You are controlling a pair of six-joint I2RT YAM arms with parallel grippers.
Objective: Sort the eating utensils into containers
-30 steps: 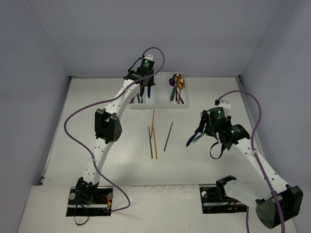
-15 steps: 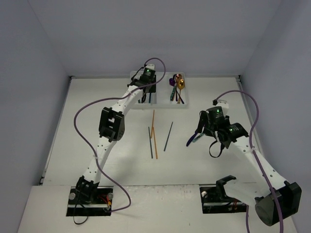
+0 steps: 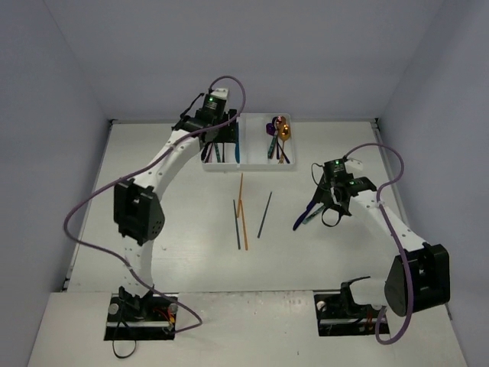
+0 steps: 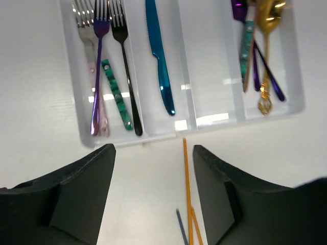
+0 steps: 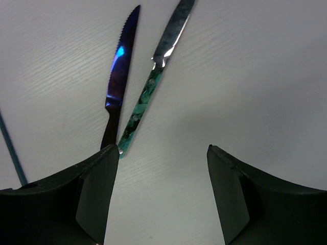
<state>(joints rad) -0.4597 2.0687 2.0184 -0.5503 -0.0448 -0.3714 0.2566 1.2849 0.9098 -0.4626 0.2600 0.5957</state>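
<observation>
The white tray (image 3: 256,153) sits at the back of the table. In the left wrist view the tray (image 4: 207,76) holds forks (image 4: 110,61) in its left compartment, a blue knife (image 4: 158,56) in the second, and gold and purple spoons (image 4: 263,51) in the right one. My left gripper (image 3: 217,138) (image 4: 153,148) hangs open and empty above the tray's near edge. An orange chopstick (image 4: 186,189) lies below it. My right gripper (image 3: 333,205) (image 5: 162,148) is open over the table. Just beyond its left finger lie a purple knife (image 5: 120,76) and a teal-handled knife (image 5: 150,92).
Orange chopsticks (image 3: 241,205) and two dark chopsticks (image 3: 237,224) (image 3: 264,214) lie mid-table between the arms. The two knives (image 3: 306,216) lie to the left of the right gripper. Grey walls close in the table on three sides.
My left gripper has gone from shut to open over the tray, and its arm has swung to the left. The right gripper has shifted slightly above the two knives.
</observation>
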